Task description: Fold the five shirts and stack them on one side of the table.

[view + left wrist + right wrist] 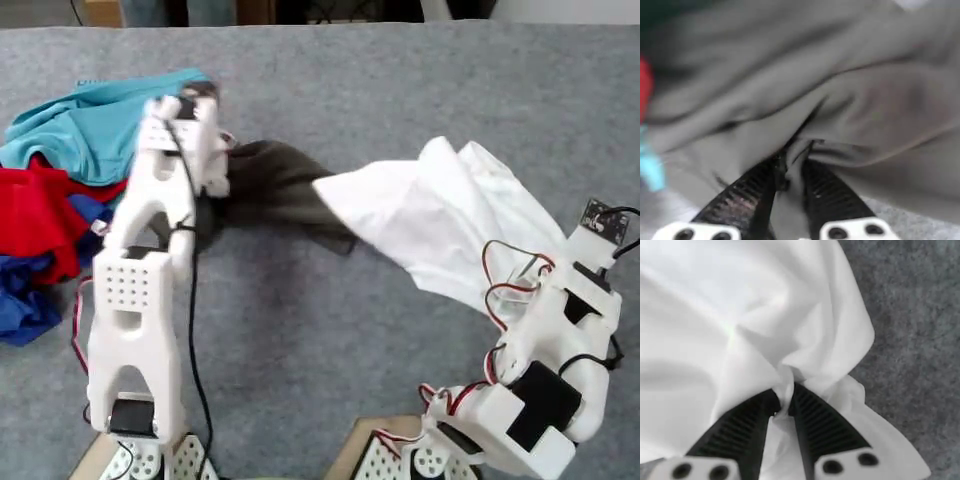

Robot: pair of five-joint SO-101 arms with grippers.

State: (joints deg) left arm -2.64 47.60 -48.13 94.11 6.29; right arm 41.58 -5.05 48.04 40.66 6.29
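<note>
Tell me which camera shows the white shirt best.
The high view: nearly the whole white shirt, draped up to the right arm. The right wrist view shows a fold in the right end effector; the left, perhaps a pale sliver.

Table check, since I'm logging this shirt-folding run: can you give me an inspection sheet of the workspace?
Surface: grey felt table.
Job's things: white shirt and dark olive shirt unfolded mid-table; teal shirt, red shirt and blue shirt heaped by the left arm.
Clutter: nothing seen.
Hands: left hand shut on dark olive shirt; right hand shut on white shirt.
Cables: black cable along left arm; red and white wires on right arm.
Surroundings: wooden boards under arm bases.
</note>
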